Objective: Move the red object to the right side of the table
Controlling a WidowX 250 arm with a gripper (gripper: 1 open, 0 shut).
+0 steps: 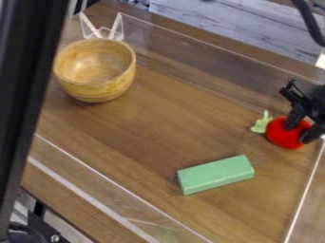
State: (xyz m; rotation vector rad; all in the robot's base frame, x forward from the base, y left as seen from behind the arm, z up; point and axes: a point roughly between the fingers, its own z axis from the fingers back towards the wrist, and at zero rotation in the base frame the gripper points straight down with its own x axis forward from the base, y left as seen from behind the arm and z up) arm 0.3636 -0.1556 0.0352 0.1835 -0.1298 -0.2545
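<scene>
The red object (pixel 284 138), a small red ball-shaped toy fruit with a green stem pointing left, rests low at the far right of the brown wood-grain table (pixel 165 123), close to the clear right wall. My black gripper (pixel 302 121) points down right over it, its fingers standing around the fruit's upper right side. The picture is too small and blurred to show whether the jaws still pinch the fruit or stand apart from it.
A wooden bowl (pixel 94 68) stands at the back left. A green rectangular block (pixel 216 175) lies near the front, left of the fruit. Low clear plastic walls (pixel 309 195) edge the table. A dark blurred bar (pixel 23 114) covers the picture's left edge.
</scene>
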